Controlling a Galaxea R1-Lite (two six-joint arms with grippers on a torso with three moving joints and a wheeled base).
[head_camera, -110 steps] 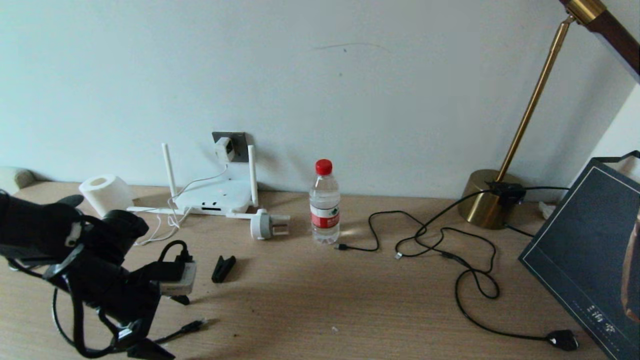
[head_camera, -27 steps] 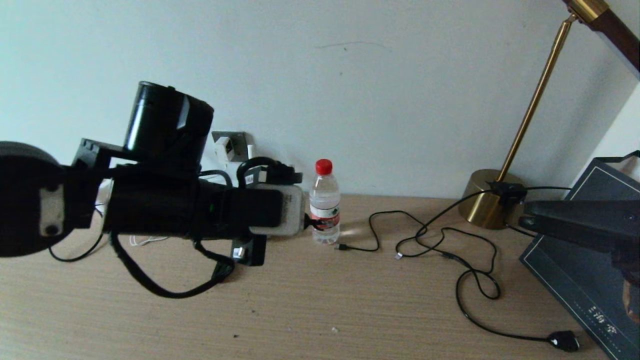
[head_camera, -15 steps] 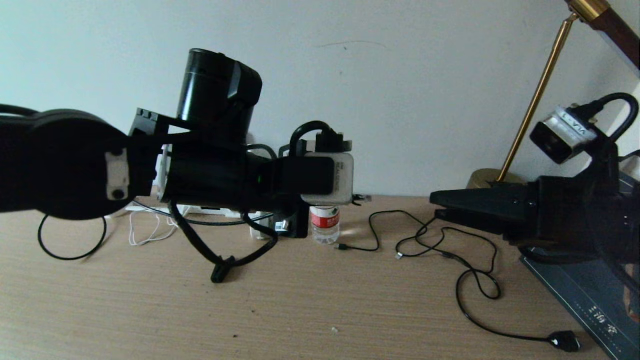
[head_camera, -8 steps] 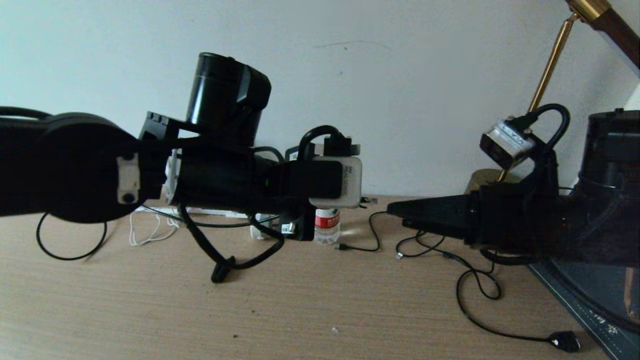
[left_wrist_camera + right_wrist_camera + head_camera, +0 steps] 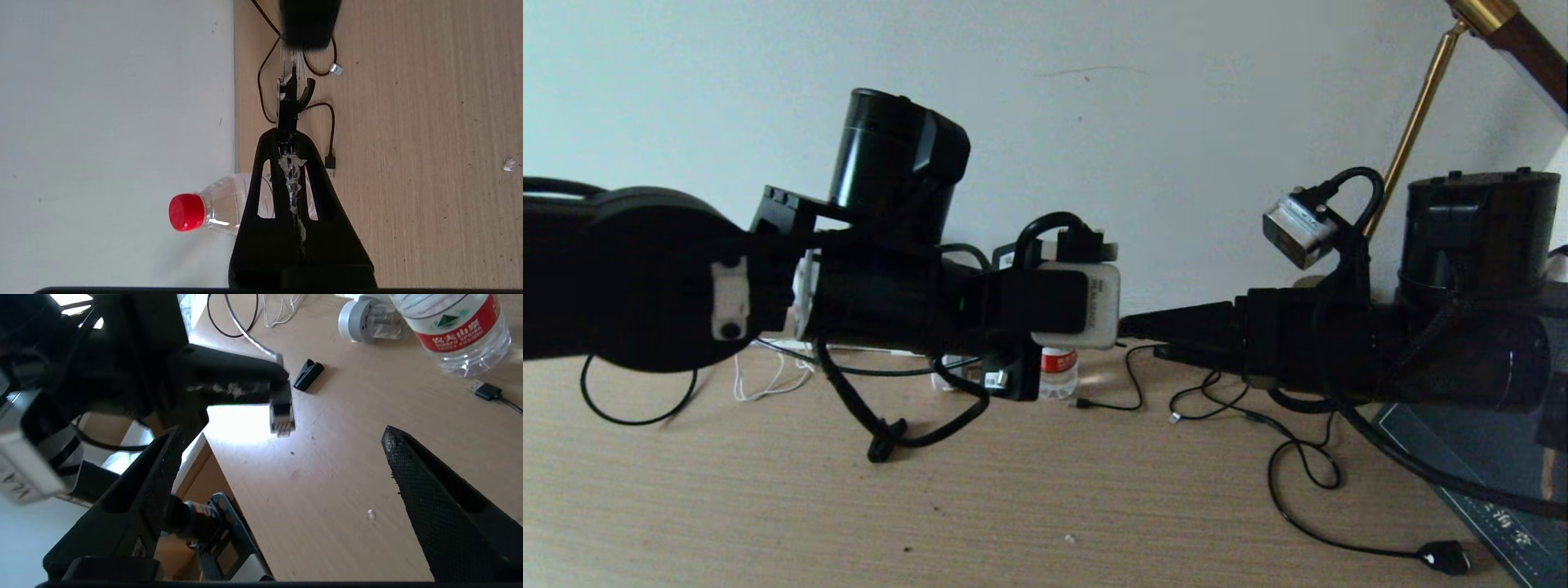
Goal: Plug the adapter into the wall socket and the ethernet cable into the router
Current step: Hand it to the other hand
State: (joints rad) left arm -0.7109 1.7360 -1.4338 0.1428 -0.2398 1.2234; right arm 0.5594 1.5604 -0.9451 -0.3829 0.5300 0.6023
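Left jaws clamp the ethernet cable [image 5: 282, 412]; right jaws gape nearby.

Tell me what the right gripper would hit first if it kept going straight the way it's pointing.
Most likely the ethernet cable's plug, held out by the left gripper. The right gripper is open and points at it, though its wrist view shows the plug slightly off the centre line, so depth and alignment are uncertain.

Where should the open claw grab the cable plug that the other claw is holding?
Probably on the bit of the ethernet cable plug that sticks out past the left gripper, which is shut on it, just behind the clear tip. The right gripper is open and faces the plug end-on, so it should come straight in and close across the narrow sides.
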